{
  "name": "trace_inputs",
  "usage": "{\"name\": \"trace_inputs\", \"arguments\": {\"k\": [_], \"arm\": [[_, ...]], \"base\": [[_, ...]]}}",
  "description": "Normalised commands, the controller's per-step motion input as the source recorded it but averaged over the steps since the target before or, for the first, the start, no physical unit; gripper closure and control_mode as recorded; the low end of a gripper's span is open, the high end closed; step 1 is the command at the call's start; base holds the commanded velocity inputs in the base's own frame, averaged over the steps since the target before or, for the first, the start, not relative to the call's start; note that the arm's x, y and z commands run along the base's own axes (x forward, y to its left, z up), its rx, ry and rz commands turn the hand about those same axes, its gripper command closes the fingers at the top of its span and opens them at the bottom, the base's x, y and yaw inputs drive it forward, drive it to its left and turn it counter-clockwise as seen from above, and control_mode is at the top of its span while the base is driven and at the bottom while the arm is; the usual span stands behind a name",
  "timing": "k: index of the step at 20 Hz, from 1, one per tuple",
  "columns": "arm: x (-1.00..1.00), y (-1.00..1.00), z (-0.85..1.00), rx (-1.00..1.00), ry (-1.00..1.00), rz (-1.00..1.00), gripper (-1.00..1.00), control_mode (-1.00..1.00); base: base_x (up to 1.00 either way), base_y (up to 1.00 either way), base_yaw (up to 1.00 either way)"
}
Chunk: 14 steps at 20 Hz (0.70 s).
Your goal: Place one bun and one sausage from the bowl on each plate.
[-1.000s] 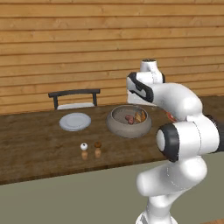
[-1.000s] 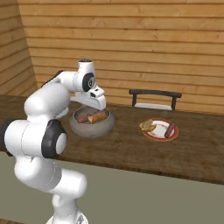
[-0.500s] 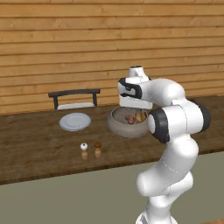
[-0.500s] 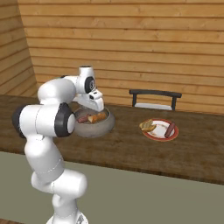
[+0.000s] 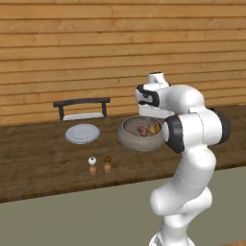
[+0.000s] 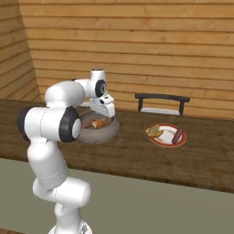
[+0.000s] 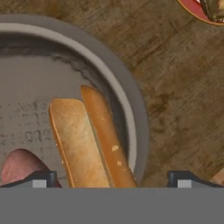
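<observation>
Dark brown wooden tabletop point(image 5: 38, 163) along plank wall, carrying everything. Big round thick-walled grey stone-like bowl point(image 6: 107, 132) near middle, holding golden split bun point(image 7: 89, 140) against its near wall and reddish-brown sausage point(image 7: 19, 165) beside it. Small white plate with red rim point(image 6: 160, 142) off to one side of bowl, already loaded with a bun and a sausage; plain pale grey-white round plate point(image 5: 82, 133) on other side, bare. Small white and brown shakers point(image 5: 100, 165) near front edge, apart from both. Gripper point(image 7: 111, 178) hovering directly above bowl, jaws spread wide, holding nothing. Likely step: picking bun for bare plate. Best done by centring over bun, lining jaws across its narrow width, descending straight, avoiding bowl wall just beside bun, closing gently to avoid crushing or nudging sausage.
</observation>
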Motion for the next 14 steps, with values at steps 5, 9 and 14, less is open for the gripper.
{"name": "trace_inputs", "arguments": {"k": [5,9,14], "arm": [[0.04,0.03,-0.41,0.00,0.00,0.00,-1.00,-1.00],[0.01,0.04,-0.34,0.01,-0.01,0.00,-1.00,-1.00],[0.09,0.31,-0.27,0.01,0.00,0.03,-1.00,-1.00]], "base": [[0.00,0.00,0.00],[0.00,0.00,0.00],[0.00,0.00,0.00]]}}
